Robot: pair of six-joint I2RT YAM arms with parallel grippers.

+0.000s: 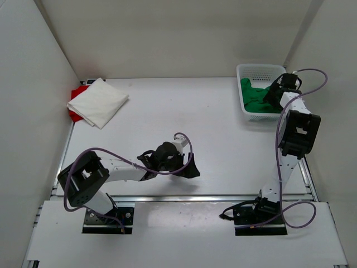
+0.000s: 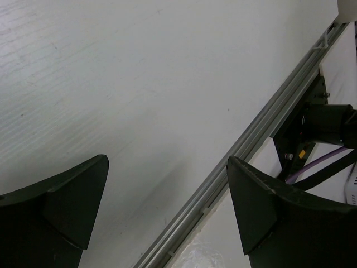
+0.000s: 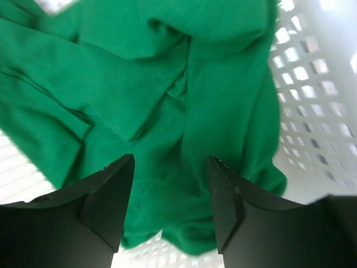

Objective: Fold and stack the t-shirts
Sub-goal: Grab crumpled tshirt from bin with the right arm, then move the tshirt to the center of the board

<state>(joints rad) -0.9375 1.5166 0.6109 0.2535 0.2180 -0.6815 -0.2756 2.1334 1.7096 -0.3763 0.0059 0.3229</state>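
A crumpled green t-shirt (image 1: 255, 96) lies in the white basket (image 1: 249, 70) at the back right. My right gripper (image 1: 271, 91) hangs over the basket, open, its fingers just above the green cloth (image 3: 167, 89) and apart from it. A folded white t-shirt (image 1: 98, 101) lies at the back left on a red one (image 1: 75, 95), of which only an edge shows. My left gripper (image 1: 188, 165) is open and empty, low over bare table near the front middle; in its wrist view (image 2: 167, 206) only the table surface and part of the metal rail show between the fingers.
White walls close in the table on the left, back and right. A metal rail (image 1: 184, 197) runs along the table's front edge and shows in the left wrist view (image 2: 251, 139). The arm bases (image 1: 109, 218) sit on the near shelf.
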